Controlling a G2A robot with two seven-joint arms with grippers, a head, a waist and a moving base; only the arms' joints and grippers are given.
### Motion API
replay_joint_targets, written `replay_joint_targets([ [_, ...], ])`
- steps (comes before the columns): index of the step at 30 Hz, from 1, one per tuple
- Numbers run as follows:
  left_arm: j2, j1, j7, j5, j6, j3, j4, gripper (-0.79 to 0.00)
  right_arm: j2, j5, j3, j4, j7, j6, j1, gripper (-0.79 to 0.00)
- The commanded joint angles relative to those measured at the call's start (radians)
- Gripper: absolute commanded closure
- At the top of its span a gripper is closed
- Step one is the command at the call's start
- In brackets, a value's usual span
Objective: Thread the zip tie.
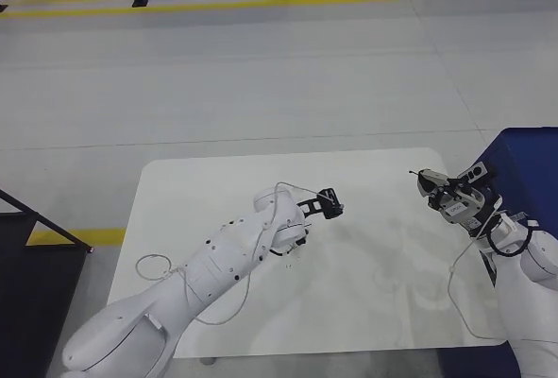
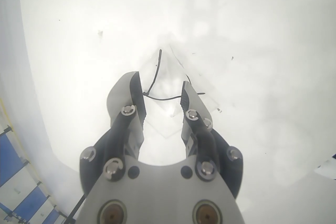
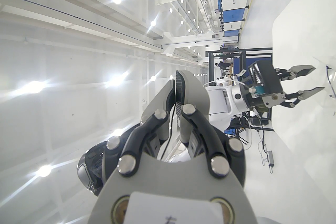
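Nearest the lens at the left wrist: left gripper (image 2: 160, 80), partly open, gripping nothing, tips low over the clear sheet (image 2: 202, 83). Between those tips, lying on the clear sheet: zip tie (image 2: 156, 70), thin and black. One stretch pointing away from the gripper across the sheet, another bent crosswise from pad to pad, seemingly brushing both. A further dark loose end on the sheet, just beyond one finger. Directly beneath the clear sheet: white table (image 2: 78, 25), with a few small dark specks (image 2: 99, 32) scattered around the sheet.

Well apart from the clear sheet, off toward the robot's right and above the table: right gripper (image 3: 175, 78), turned toward the sheet, tips pressed together with no gap. Behind its pads, a thin dark strand (image 3: 170, 120) down the space between the fingers. Cannot tell whether zip tie or cable, nor whether pinched.

From the right wrist, same zip tie as a dark curl on the clear sheet, just past the left gripper's parted tips.
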Motion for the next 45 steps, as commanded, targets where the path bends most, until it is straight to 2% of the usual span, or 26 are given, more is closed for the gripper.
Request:
replay_joint_targets([
  [1,-0.011,-0.009,0.009,-0.005,-0.005,0.006,0.033,-0.262,0.000,0.000,0.000,0.000,0.000,0.000,0.000,0.000],
  [5,-0.031,-0.022,0.014,-0.003,-0.008,0.020,0.091,-0.237,0.000,0.000,0.000,0.000,0.000,0.000,0.000,0.000],
  [7,-0.042,-0.028,0.016,0.010,-0.001,0.029,0.115,-0.262,0.000,0.000,0.000,0.000,0.000,0.000,0.000,0.000],
  [11,-0.061,-0.036,0.036,0.020,-0.004,0.041,0.160,-0.243,0.000,0.000,0.000,0.000,0.000,0.000,0.000,0.000],
  [24,-0.121,-0.054,0.137,0.049,0.003,0.062,0.291,-0.231,0.000,0.000,0.000,0.000,0.000,0.000,0.000,0.000],
  [25,-0.125,-0.054,0.145,0.044,-0.005,0.062,0.301,-0.219,0.000,0.000,0.000,0.000,0.000,0.000,0.000,0.000],
  [26,-0.130,-0.055,0.148,0.041,-0.018,0.064,0.311,-0.139,0.000,0.000,0.000,0.000,0.000,0.000,0.000,0.000],
  [27,-0.135,-0.057,0.153,0.038,-0.029,0.065,0.321,-0.111,0.000,0.000,0.000,0.000,0.000,0.000,0.000,0.000],
  [30,-0.150,-0.064,0.164,0.024,-0.051,0.065,0.353,-0.142,0.000,0.000,0.000,0.000,0.000,0.000,0.000,0.000],
  [37,-0.178,-0.082,0.190,0.045,-0.040,0.070,0.388,-0.129,0.000,0.000,0.000,0.000,0.000,0.000,0.000,0.000],
  [39,-0.182,-0.086,0.180,0.048,-0.027,0.066,0.400,-0.197,0.000,0.000,0.000,0.000,0.000,0.000,0.000,0.000],
  [40,-0.184,-0.087,0.184,0.054,-0.021,0.065,0.402,-0.203,0.000,0.000,0.000,0.000,0.000,0.000,0.000,0.000],
  [45,-0.192,-0.087,0.202,0.102,0.020,0.070,0.417,-0.172,0.000,0.000,0.000,0.000,0.000,0.000,0.000,0.000],
])
